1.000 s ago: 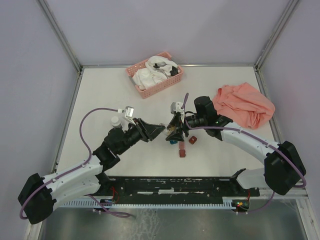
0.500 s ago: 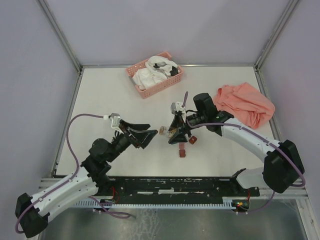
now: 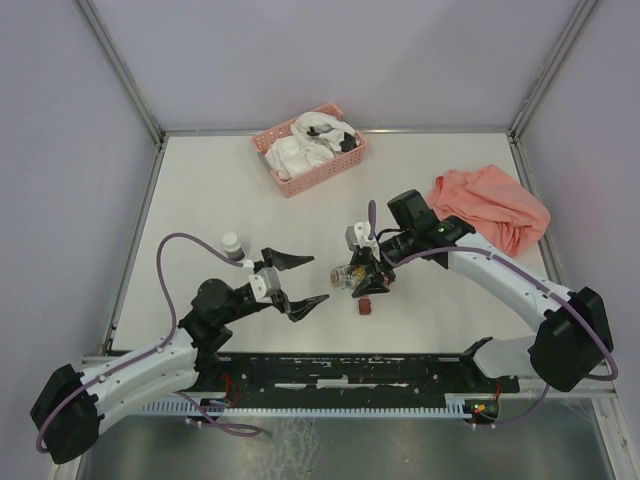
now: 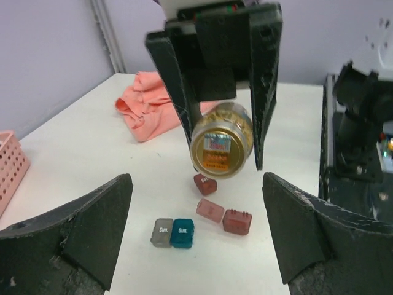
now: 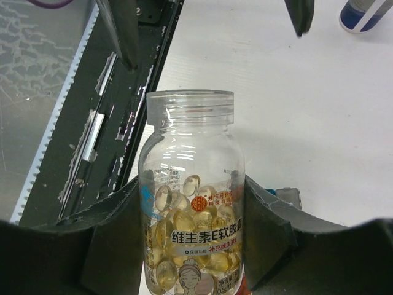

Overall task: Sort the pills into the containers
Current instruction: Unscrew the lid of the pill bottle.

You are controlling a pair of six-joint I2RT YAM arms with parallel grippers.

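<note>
My right gripper (image 3: 360, 277) is shut on a clear jar (image 3: 346, 276) of amber pills (image 5: 184, 221), held sideways well above the table. The jar (image 5: 191, 184) has a clear cap on its neck, and its end (image 4: 221, 147) faces my left gripper. My left gripper (image 3: 297, 285) hangs open and empty a short way to the jar's left. Under the jar sit the containers: grey (image 4: 162, 232) and teal (image 4: 182, 233) side by side, a dark red one (image 4: 205, 184), and another dark red one (image 4: 237, 221) beside a pale pink piece (image 4: 210, 210). From above, one dark red container (image 3: 365, 307) shows.
A pink basket (image 3: 345, 160) of white cloths stands at the back. A salmon cloth (image 3: 490, 208) lies at the right, behind my right arm. A small white-capped bottle (image 3: 232, 243) stands behind my left arm. A black rail (image 3: 370, 370) runs along the near edge.
My left gripper moved toward the near edge and opened wide. My right gripper kept its hold on the jar and shifted slightly nearer.
</note>
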